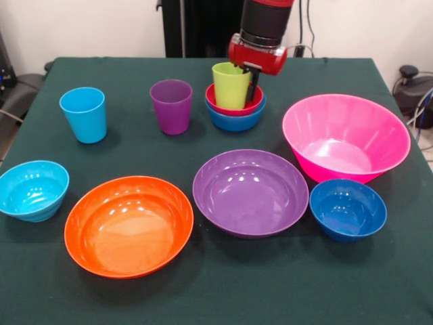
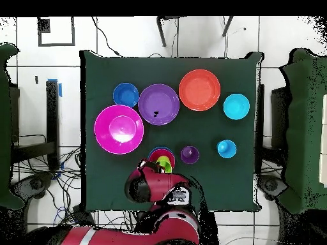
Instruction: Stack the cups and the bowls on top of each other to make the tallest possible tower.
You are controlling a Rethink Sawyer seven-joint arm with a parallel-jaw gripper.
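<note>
Working left to right in the front view, you have the cyan bowl (image 1: 32, 189) at the table's (image 1: 223, 291) left edge, the light blue cup (image 1: 84, 114) behind it, then the orange bowl (image 1: 128, 225) in front. All sit mouth up, which I judge leaves them ready to nest.

Next come the purple cup (image 1: 171, 105), upright with its long axis vertical, and the wide purple bowl (image 1: 250, 191).

Your tower (image 1: 235, 103) stands at the back, just right of the purple cup: blue bowl (image 1: 235, 122), red bowl (image 1: 235, 107) nested in it, green cup (image 1: 231, 85) on top, upright, narrow end down, mouth up.

Your hand (image 1: 252, 84) hangs at the green cup's right side, one dark finger beside its wall. You cannot tell whether it is closed on the cup or free.

Further right sit the pink bowl (image 1: 346, 137) and the dark blue bowl (image 1: 348, 209), both mouth up.
</note>
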